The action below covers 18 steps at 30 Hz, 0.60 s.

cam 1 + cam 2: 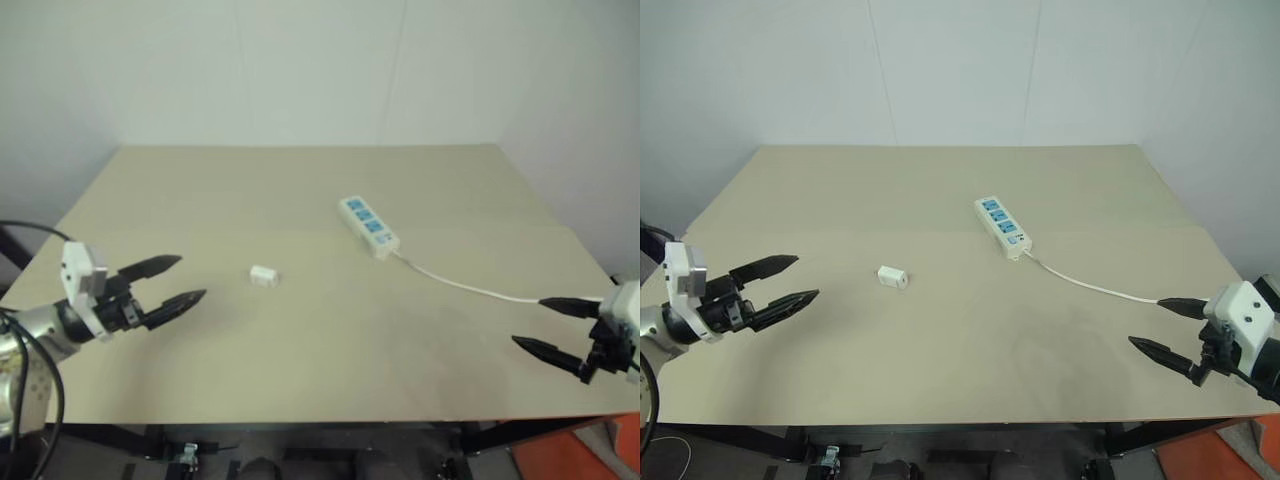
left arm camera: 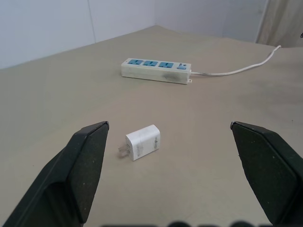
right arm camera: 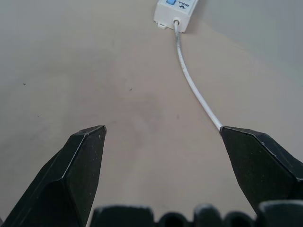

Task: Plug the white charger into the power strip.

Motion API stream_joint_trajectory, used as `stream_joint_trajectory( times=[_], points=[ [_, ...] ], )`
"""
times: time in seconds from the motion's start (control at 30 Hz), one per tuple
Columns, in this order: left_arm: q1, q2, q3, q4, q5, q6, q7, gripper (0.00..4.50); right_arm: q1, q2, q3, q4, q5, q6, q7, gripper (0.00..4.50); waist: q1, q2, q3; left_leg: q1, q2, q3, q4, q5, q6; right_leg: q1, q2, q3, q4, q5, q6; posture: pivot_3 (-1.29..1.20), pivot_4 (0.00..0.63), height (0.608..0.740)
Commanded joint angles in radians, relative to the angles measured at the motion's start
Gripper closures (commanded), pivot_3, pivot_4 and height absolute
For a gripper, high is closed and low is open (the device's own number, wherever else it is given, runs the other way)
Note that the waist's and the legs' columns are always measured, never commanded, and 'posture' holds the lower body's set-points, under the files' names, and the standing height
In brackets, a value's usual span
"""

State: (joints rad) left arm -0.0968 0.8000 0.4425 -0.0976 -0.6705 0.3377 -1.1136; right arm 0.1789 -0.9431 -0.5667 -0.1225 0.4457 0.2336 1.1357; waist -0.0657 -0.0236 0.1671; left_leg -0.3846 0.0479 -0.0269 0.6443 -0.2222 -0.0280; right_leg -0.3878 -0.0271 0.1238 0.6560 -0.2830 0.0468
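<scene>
Nearest, the left gripper (image 1: pixel 180 282) and right gripper (image 1: pixel 548 325) hover at opposite table edges, both spread wide and empty, apparently poised for a first reach. The white charger (image 1: pixel 263 275) lies on its side on the table (image 1: pixel 300 180), just ahead of the left fingers, suiting a left pick. Farther back, the power strip (image 1: pixel 368 226) lies flat with sockets up, its cord (image 1: pixel 470 287) trailing toward the right gripper.

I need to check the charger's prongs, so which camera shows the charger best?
The left wrist view: the charger lies close between the open jaws, prongs visible. Both eye views show it as a small white block on the table. The right wrist view gives nothing on it.
</scene>
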Motion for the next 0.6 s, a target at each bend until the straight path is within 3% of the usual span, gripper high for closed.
stream_joint_trajectory(
  times=[0.03, 0.47, 0.6],
  points=[
    [-0.004, -0.007, 0.020, -0.006, -0.012, -0.015, 0.006, 0.01, -0.007, -0.028, -0.014, -0.014, 0.045, 0.038, 0.035, 0.00, 0.000, 0.000, 0.000, 0.000, 0.000, 0.000, 0.000, 0.000, 0.000, 0.000, 0.000, 0.000, 0.000, 0.000, 0.000, 0.00, 0.150, 0.740],
    [-0.008, -0.016, 0.009, -0.002, -0.013, -0.020, -0.022, 0.01, -0.022, -0.011, 0.007, 0.001, 0.012, 0.008, 0.027, 0.00, 0.000, 0.000, 0.000, 0.000, 0.000, 0.000, 0.000, 0.000, 0.000, 0.000, 0.000, 0.000, 0.000, 0.000, 0.000, 0.00, 0.150, 0.740],
    [-0.006, -0.019, 0.002, -0.004, -0.003, -0.025, -0.021, 0.01, -0.124, 0.016, 0.090, 0.048, -0.020, -0.006, -0.020, 0.00, -0.006, -0.001, 0.000, 0.001, 0.000, 0.000, 0.000, 0.000, 0.000, 0.000, 0.000, 0.000, 0.000, 0.000, 0.000, 0.00, 0.150, 0.740]
  ],
)
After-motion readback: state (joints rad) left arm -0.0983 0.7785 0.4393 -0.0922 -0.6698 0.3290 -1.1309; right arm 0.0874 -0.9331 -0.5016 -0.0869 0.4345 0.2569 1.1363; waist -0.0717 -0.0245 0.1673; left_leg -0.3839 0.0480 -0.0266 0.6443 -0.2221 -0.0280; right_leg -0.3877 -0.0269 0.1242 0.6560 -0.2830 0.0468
